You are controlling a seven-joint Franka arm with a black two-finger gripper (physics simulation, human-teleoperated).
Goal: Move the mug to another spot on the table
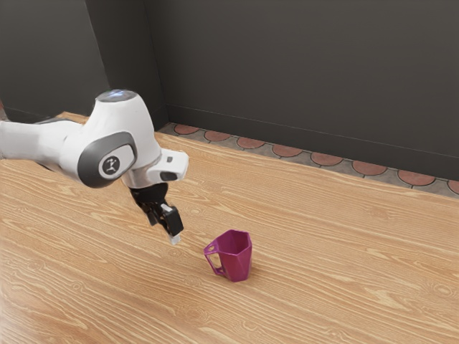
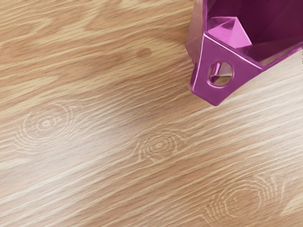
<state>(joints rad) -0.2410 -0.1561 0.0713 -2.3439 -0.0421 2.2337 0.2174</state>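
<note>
Pale wood-grain tabletop (image 1: 107,308) (image 2: 94,142) is spread across the foreground, nearest the lens. One black two-finger gripper (image 1: 169,231), carried by one white arm (image 1: 64,143), is hung just above the boards and tilted down toward the exterior view's right. Whether it is released or clenched cannot be told.

One glossy magenta faceted mug (image 1: 233,254) (image 2: 246,42) is stood upright on the table, near the gripper on the exterior view's right and apart from it. Its long axis is set vertical, mouth upward. Its single pierced handle (image 1: 213,259) (image 2: 220,75) is pointed toward the exterior view's left, on the gripper's side.

Bare wood is left open on every side of the mug. The table's far edge is bordered by a row of red-brown rounded tiles (image 1: 287,150), and a dark grey wall (image 1: 301,64) is set behind them.
</note>
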